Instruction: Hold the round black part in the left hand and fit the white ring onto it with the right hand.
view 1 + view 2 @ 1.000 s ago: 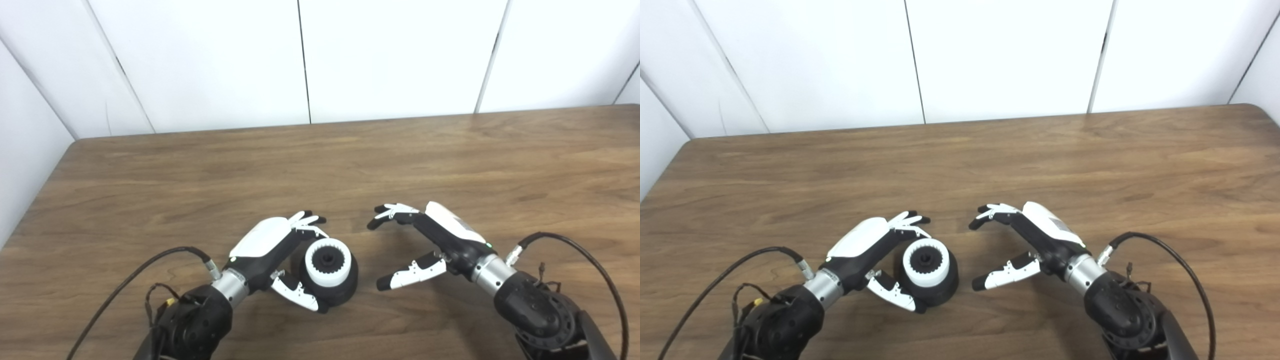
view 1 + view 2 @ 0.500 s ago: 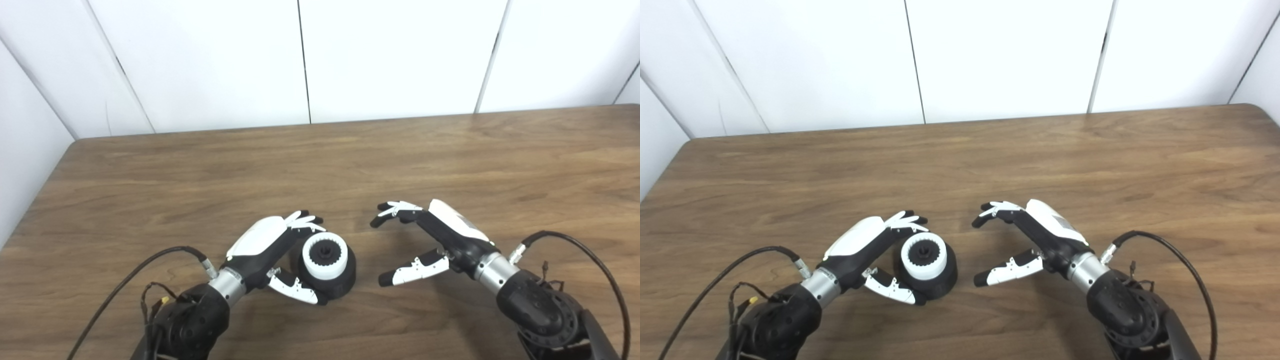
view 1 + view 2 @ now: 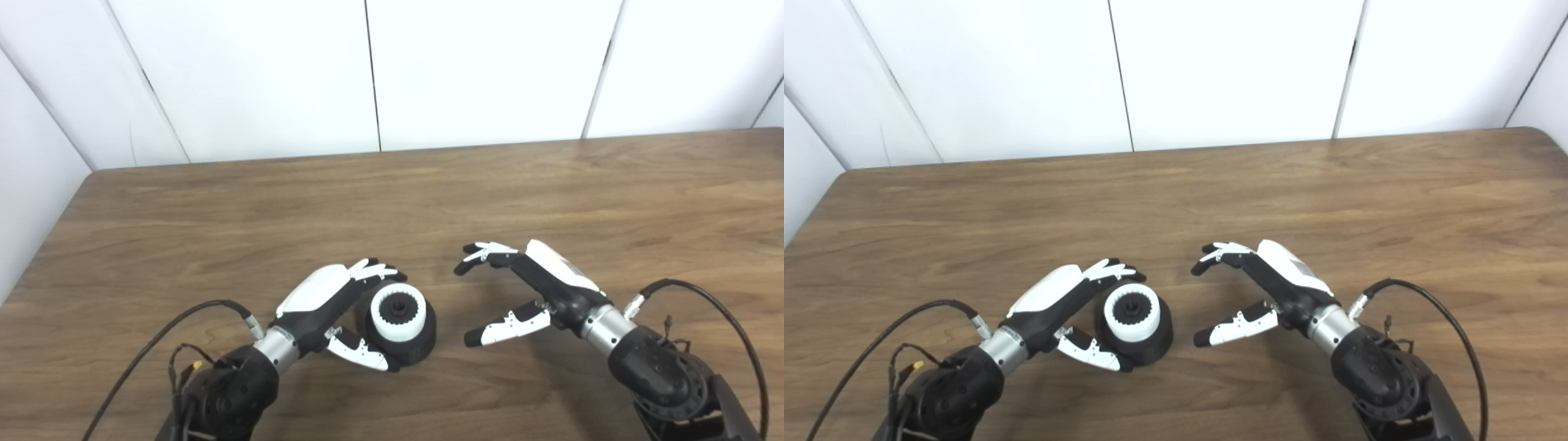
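White, toothed inside, the white ring [image 3: 398,312] sits on the round black part [image 3: 411,341] resting on our wooden table [image 3: 245,214]. Our left hand [image 3: 334,300] cups the part, fingers and thumb against its sides. Nearby to its right, our right hand [image 3: 520,288] hovers spread and empty.

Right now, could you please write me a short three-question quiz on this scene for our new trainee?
1. True or false: the white ring sits on top of the round black part.
2. Which robot hand is around the round black part: A) the left robot hand, B) the right robot hand, C) neither?
3. Fill in: the right robot hand holds ____.

Key
1. True.
2. A: fingers behind it, thumb in front.
3. Nothing; it is open, apart from the part, over the wooden table.
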Available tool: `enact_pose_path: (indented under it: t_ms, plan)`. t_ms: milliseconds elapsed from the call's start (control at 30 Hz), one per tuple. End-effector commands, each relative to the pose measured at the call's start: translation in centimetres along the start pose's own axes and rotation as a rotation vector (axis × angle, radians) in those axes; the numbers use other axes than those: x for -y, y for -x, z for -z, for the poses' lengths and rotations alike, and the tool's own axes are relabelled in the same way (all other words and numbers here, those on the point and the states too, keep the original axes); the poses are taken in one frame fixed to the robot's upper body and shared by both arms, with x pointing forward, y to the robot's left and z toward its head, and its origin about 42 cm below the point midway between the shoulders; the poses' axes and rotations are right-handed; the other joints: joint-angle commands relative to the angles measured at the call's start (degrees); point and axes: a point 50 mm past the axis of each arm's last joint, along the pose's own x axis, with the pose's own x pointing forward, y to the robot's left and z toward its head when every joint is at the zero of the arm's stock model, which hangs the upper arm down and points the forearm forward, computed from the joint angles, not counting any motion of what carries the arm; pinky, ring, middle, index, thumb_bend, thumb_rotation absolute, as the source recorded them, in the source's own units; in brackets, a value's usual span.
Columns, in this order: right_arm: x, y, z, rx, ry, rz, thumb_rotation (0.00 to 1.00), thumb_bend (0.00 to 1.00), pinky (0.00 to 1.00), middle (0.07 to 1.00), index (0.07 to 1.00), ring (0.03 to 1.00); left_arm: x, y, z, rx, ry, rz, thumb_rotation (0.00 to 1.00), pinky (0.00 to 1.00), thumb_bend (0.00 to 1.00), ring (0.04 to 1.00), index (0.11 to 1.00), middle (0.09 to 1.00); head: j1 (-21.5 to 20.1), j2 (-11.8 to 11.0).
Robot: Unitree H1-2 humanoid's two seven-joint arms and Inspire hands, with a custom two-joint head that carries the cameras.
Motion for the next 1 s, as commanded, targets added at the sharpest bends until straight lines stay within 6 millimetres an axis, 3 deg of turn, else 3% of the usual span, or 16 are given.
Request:
enact_pose_path:
  t_ms: [0, 233, 467, 767, 967]
  plan:
    - [1.6, -0.7, -0.9, 0.042, 0.015, 0.053, 0.44, 1.0, 0.86, 0.897, 0.721, 0.945, -2.1, 0.0, -0.2, 0.018, -0.043, -0.045, 0.29, 0.92, 1.0, 1.0, 0.909, 0.943, 0.05, 0.1]
    - [1.9, -0.7, -0.8, 0.04, 0.037, 0.063, 0.47, 1.0, 0.85, 0.892, 0.722, 0.94, -3.1, 0.5, -0.2, 0.007, -0.056, -0.011, 0.34, 0.93, 1.0, 1.0, 0.988, 0.982, 0.21, 0.03]
    - [1.9, -0.8, -0.8, 0.03, 0.028, 0.065, 0.46, 1.0, 0.85, 0.895, 0.722, 0.946, -4.1, 1.0, 0.0, 0.005, -0.057, 0.037, 0.44, 0.95, 1.0, 1.0, 1.0, 1.0, 0.11, -0.03]
    - [2.0, -0.7, -0.4, 0.037, 0.034, 0.079, 0.47, 1.0, 0.85, 0.89, 0.737, 0.941, -6.1, 2.2, 0.6, -0.022, -0.01, 0.016, 0.44, 0.96, 1.0, 1.0, 1.0, 1.0, 0.24, -0.42]
    - [2.7, -0.2, 0.1, 0.019, 0.021, 0.101, 0.47, 1.0, 0.89, 0.901, 0.806, 0.949, -7.5, 3.6, 1.3, -0.057, 0.055, -0.057, 0.44, 0.95, 1.0, 1.0, 1.0, 1.0, 0.24, -1.07]
